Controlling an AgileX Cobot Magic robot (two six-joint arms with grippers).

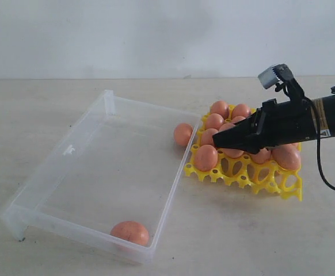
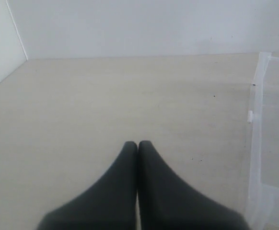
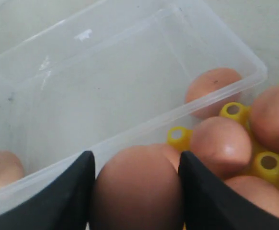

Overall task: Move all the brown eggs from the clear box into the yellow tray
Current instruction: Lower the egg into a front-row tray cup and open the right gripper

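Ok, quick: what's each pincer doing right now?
Left pincer: closed, empty.
Right pincer: closed on a brown egg.

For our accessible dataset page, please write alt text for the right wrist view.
The right gripper holds a brown egg between its black fingers, beside other eggs in the yellow tray. Behind lies the clear box with two eggs inside.
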